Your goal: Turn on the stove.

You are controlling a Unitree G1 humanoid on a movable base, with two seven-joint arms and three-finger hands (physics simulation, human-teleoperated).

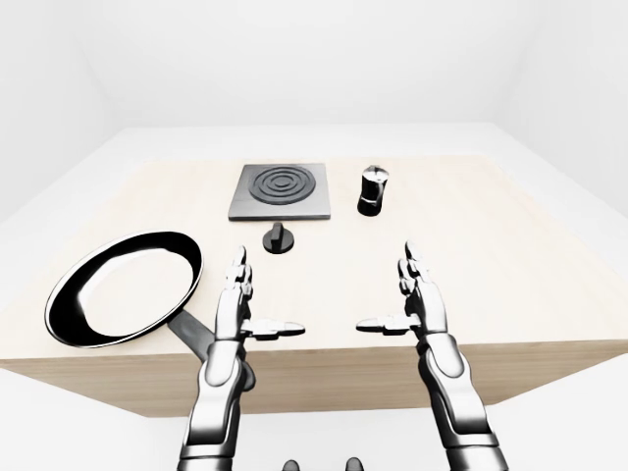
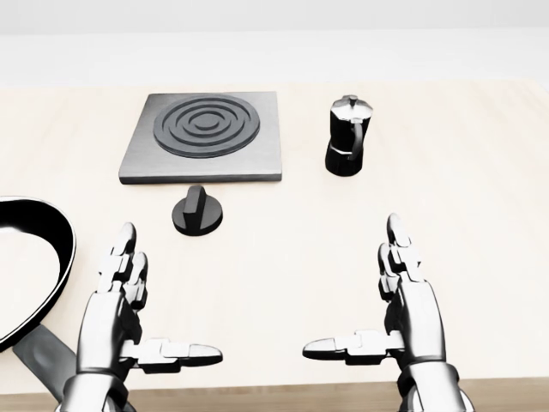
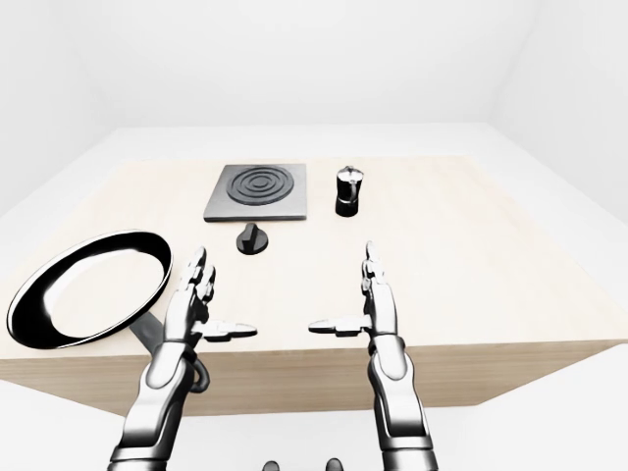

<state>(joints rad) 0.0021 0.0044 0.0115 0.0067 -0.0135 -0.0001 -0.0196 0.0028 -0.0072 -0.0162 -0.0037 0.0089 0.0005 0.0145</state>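
A dark grey square stove plate with concentric rings lies on the wooden table near the top of the head view. Just below it sits its round black knob with a raised bar. My left hand hovers low at the left, fingers straight and thumb spread, open and holding nothing, well below the knob. My right hand mirrors it at the lower right, also open and empty.
A black and silver moka pot stands upright right of the stove. A black frying pan lies at the table's left, its handle pointing toward the near edge beside my left arm. White floor and walls surround the table.
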